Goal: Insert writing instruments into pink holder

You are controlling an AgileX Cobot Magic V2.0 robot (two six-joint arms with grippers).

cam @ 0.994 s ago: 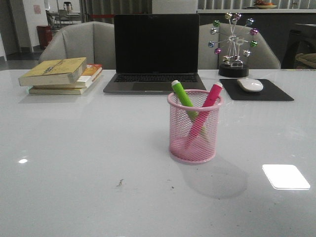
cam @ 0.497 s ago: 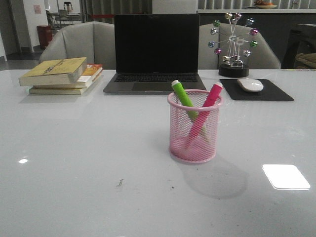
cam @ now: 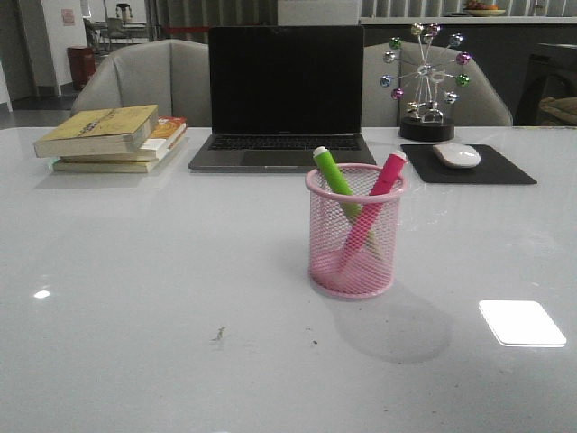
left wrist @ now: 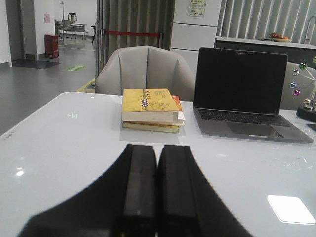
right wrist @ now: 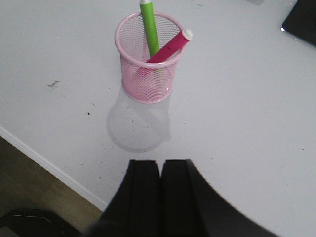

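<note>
The pink holder [cam: 352,233] stands upright on the white counter [cam: 135,271], a little toward the right side and nearer the front edge than the things along the back. Both markers are inside it, crossed. The green marker [cam: 335,173] leans toward the left with its white end above the rim. The pink marker [cam: 386,177] leans toward the right, its pale cap just clear of the rim. Their lower ends show through the mesh, near the base.

The left gripper [left wrist: 157,197] has its jaws closed together, pad against pad, with nothing between them. It is over the left part of the counter, well apart from the holder. The right gripper [right wrist: 160,190] also has its jaws pressed together and holds nothing. It is above the front edge of the counter, near the holder but not touching it. Neither gripper shows in the front view.

Along the back edge, a stack of books [cam: 113,137] lies toward the left corner, yellow cover on top. An open laptop [cam: 284,95] with a dark screen sits at the middle of the back edge. Toward the right corner a black mouse pad [cam: 487,169] carries a white mouse [cam: 457,155]. Behind the pad stands a desk ornament [cam: 425,81] with coloured balls on metal spokes. A small dark speck [cam: 218,335] lies on the counter near the front edge, left of the holder.
</note>
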